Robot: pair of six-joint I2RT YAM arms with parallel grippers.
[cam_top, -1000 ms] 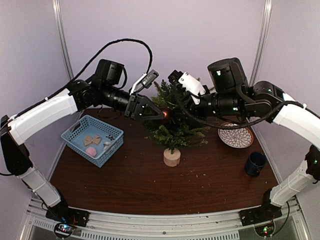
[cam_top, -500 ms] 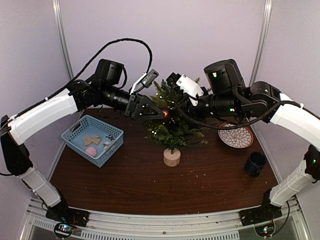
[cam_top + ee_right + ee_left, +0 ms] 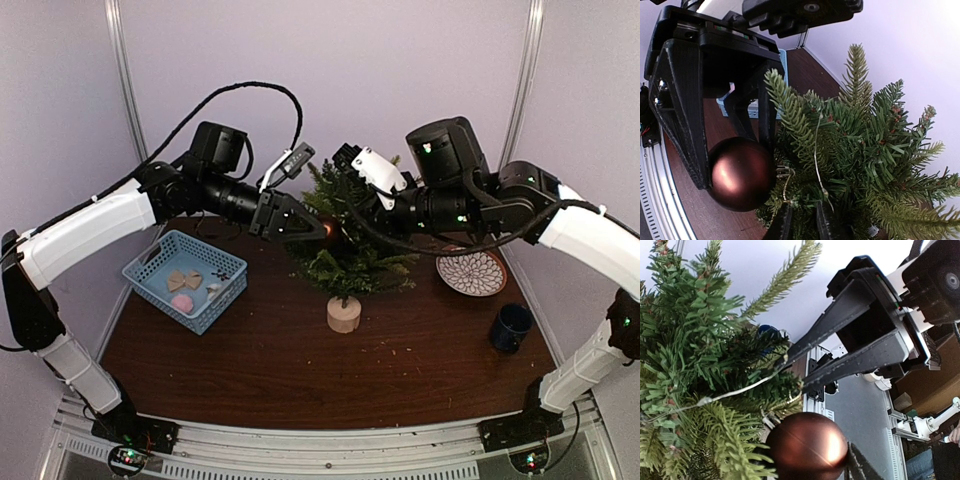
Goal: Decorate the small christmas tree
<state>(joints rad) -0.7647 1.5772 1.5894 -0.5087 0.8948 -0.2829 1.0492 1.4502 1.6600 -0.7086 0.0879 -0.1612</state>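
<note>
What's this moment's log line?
left hand: holds brown bauble | right hand: by thin wire, grip unclear | small christmas tree: bauble at branches

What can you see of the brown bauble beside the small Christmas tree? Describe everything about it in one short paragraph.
The bauble is a smooth, glossy sphere, coppery brown; plastic or glass by its look. A small metal cap with a thin golden loop sits on its side facing the small christmas tree, among the needles. The left gripper holds it in the air between black fingers, one on each side. Whether the loop has caught a branch cannot be told.
</note>
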